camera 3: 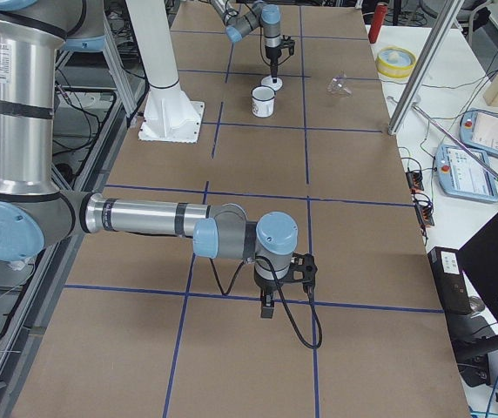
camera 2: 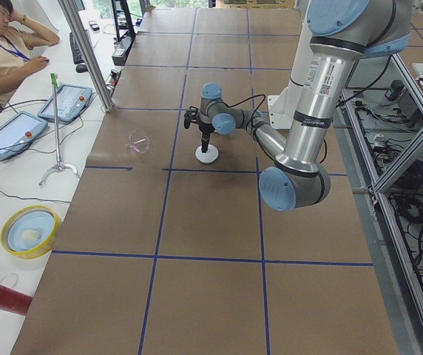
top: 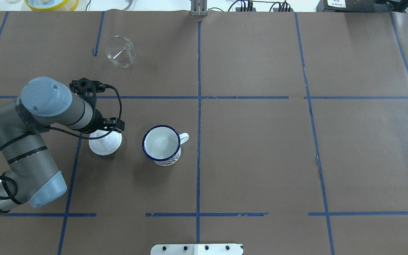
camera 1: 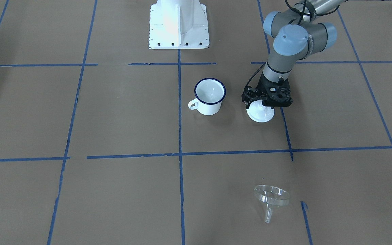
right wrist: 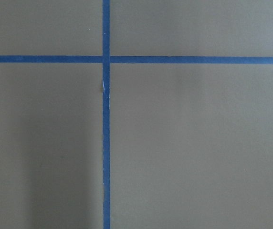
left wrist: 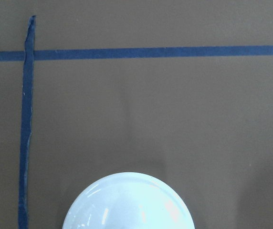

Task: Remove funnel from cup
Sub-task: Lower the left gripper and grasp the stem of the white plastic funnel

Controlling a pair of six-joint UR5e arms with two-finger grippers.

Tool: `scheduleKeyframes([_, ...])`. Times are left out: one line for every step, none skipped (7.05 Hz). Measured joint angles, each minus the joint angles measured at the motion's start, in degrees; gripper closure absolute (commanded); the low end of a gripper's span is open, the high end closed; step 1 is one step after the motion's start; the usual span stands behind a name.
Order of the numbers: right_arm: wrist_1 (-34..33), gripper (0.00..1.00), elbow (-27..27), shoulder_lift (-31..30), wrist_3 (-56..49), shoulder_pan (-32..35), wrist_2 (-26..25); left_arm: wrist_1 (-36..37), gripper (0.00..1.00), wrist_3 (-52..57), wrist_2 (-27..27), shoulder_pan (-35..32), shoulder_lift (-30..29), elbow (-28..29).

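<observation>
Entry 1. Funnel (camera 1: 271, 197): clear, with a wide cone and a short spout. We record it lying tipped on the table (camera 1: 114, 112) in the lower right of the front-facing view, spout toward the bottom edge. It is out of the cup, well apart from it, with nothing touching it. In the overhead view it sits in the upper left.

Entry 2. Cup (camera 1: 209, 95): white enamel mug with a dark blue rim. It stands upright near the centre of the front-facing view, its loop handle toward that view's left. We see nothing inside it.

Entry 3. Lid (camera 1: 260, 115): white, round and domed, on the table near the cup, to its right in the front-facing view and not touching it. The left wrist view shows its dome at the bottom edge.

Entry 4. Left gripper (camera 1: 263, 105): pointing straight down directly over the lid. Its fingers are spread, not pinching the lid.

Entry 5. Right gripper (camera 3: 267, 306): high over the table in the lower centre of the right-side view, far from all three items. Its fingers stand open.

Entry 6. Table: brown covering with a blue tape grid.
</observation>
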Motion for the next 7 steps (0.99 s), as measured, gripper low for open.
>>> scheduleKeyframes([0.00, 0.00, -0.01, 0.00, 0.00, 0.00, 0.00, 0.19, 0.00, 0.04, 0.01, 0.06, 0.13, -0.01])
scheduleKeyframes([0.00, 0.00, -0.03, 0.00, 0.00, 0.00, 0.00, 0.30, 0.00, 0.05, 0.01, 0.07, 0.20, 0.03])
scheduleKeyframes([0.00, 0.00, -0.03, 0.00, 0.00, 0.00, 0.00, 0.34, 0.00, 0.06, 0.02, 0.05, 0.55, -0.15])
scheduleKeyframes([0.00, 0.00, -0.02, 0.00, 0.00, 0.00, 0.00, 0.36, 0.00, 0.06, 0.02, 0.05, 1.17, -0.42])
scheduleKeyframes([0.00, 0.00, 0.00, 0.00, 0.00, 0.00, 0.00, 0.37, 0.00, 0.09, 0.02, 0.05, 1.64, -0.53])
scheduleKeyframes([0.00, 0.00, 0.00, 0.00, 0.00, 0.00, 0.00, 0.37, 0.00, 0.11, 0.02, 0.06, 1.83, -0.54])
scheduleKeyframes([0.00, 0.00, 0.00, 0.00, 0.00, 0.00, 0.00, 0.37, 0.05, 0.09, 0.02, 0.07, 1.87, -0.56])
